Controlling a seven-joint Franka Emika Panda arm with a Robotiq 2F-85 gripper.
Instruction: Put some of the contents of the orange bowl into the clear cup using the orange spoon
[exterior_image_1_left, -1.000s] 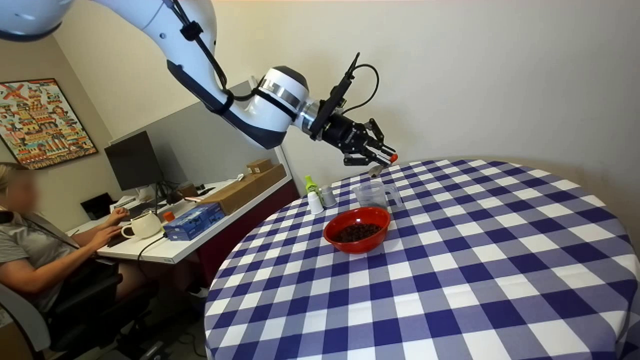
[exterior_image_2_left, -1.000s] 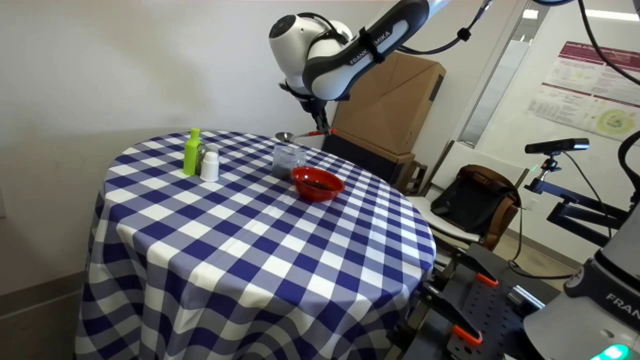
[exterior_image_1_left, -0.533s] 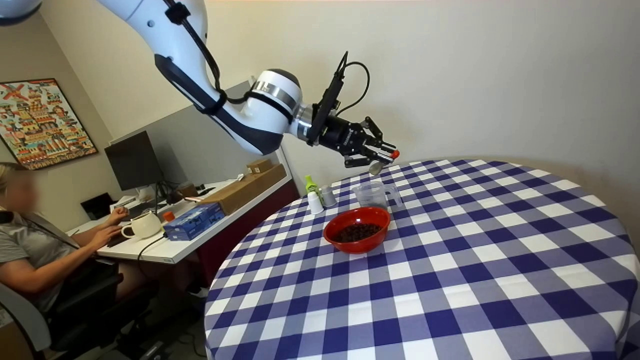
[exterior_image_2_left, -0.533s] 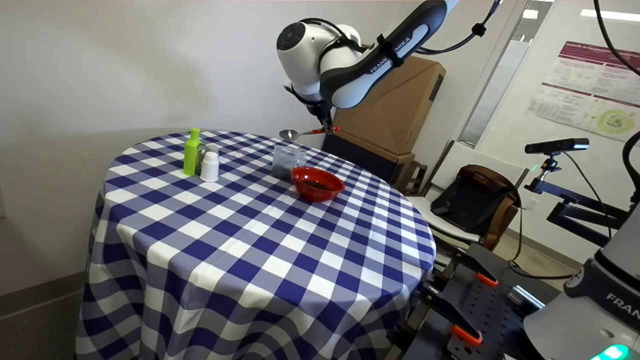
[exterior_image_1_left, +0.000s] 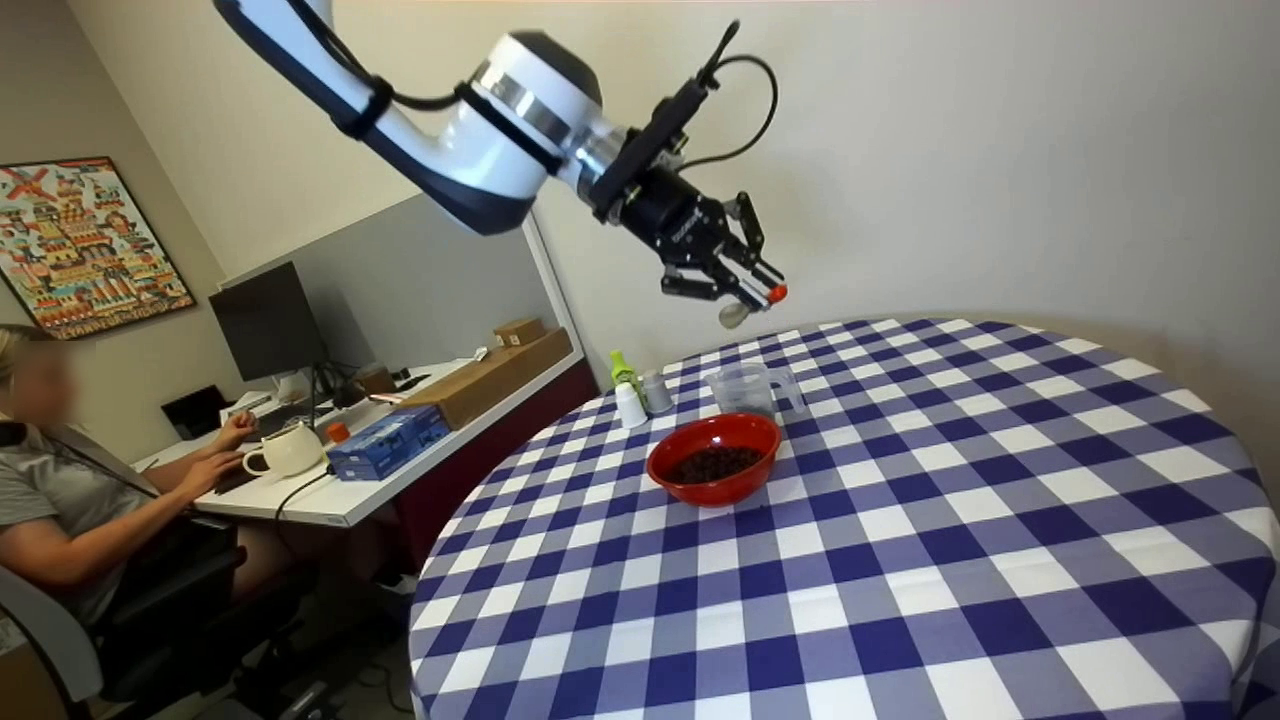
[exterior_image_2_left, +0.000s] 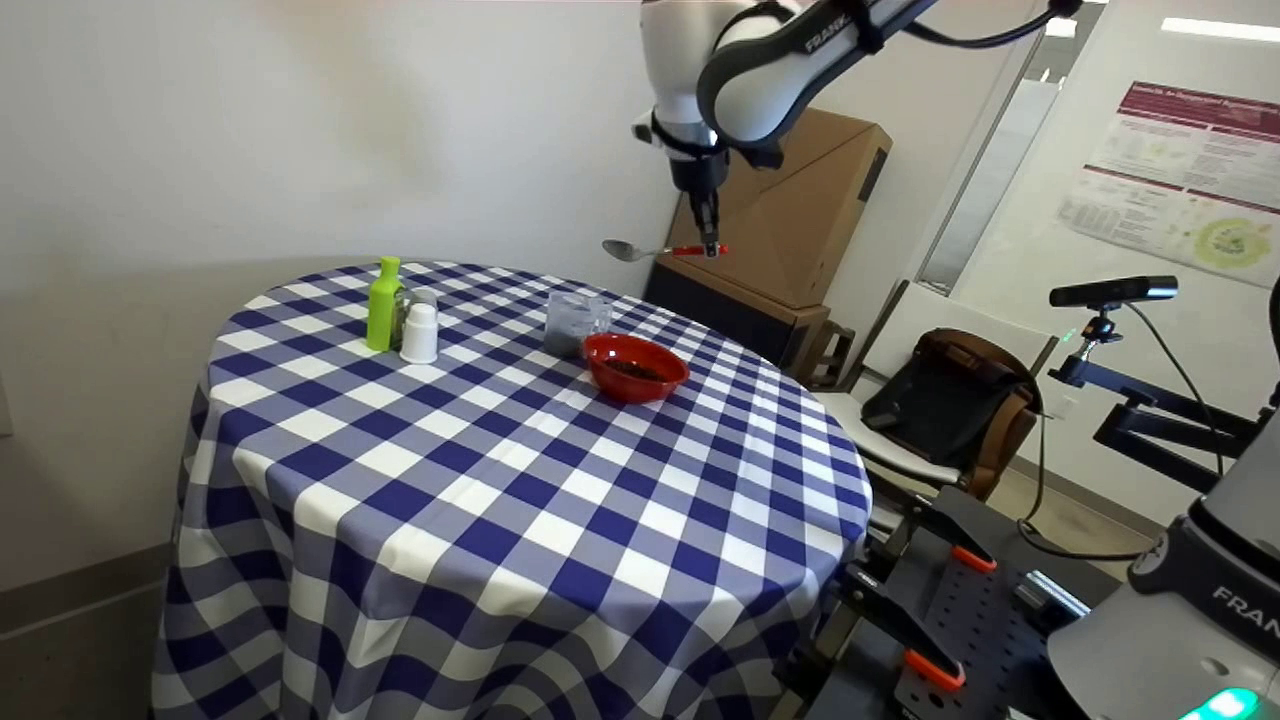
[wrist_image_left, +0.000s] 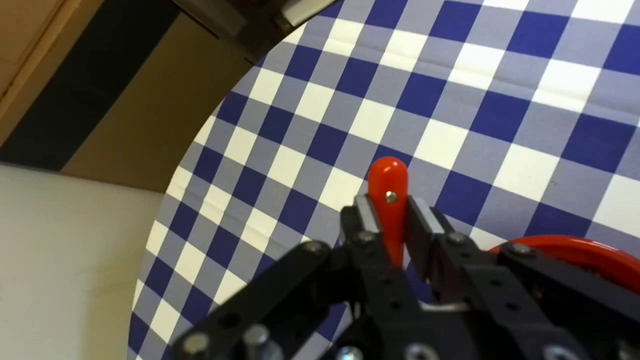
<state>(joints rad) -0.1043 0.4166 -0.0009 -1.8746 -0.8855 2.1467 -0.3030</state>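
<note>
My gripper (exterior_image_1_left: 768, 287) is shut on the handle of the orange spoon (wrist_image_left: 388, 177), whose metal head (exterior_image_1_left: 734, 316) sticks out sideways in both exterior views. The gripper (exterior_image_2_left: 711, 248) holds the spoon (exterior_image_2_left: 655, 252) nearly level, well above the table. No load shows on the spoon's head. The orange bowl (exterior_image_1_left: 725, 491) holds dark brown pieces and stands on the table in both exterior views (exterior_image_2_left: 636, 393). Its rim shows at lower right in the wrist view (wrist_image_left: 575, 244), partly behind a finger. The clear cup (exterior_image_1_left: 742, 382), with a handle, stands close behind the bowl (exterior_image_2_left: 574, 318). What it holds is unclear.
A green bottle (exterior_image_2_left: 382, 305) and white and grey shakers (exterior_image_2_left: 420, 335) stand on the checked tablecloth (exterior_image_1_left: 900, 560) beside the cup. A wall (exterior_image_1_left: 960, 160) rises behind the table. A person (exterior_image_1_left: 60, 490) sits at a desk. Large cardboard boxes (exterior_image_2_left: 775, 215) stand beyond the table.
The arm has lifted and drawn back, carrying the spoon up and away from above the cup. The spoon's head has turned somewhat. The bowl and cup have not moved.
</note>
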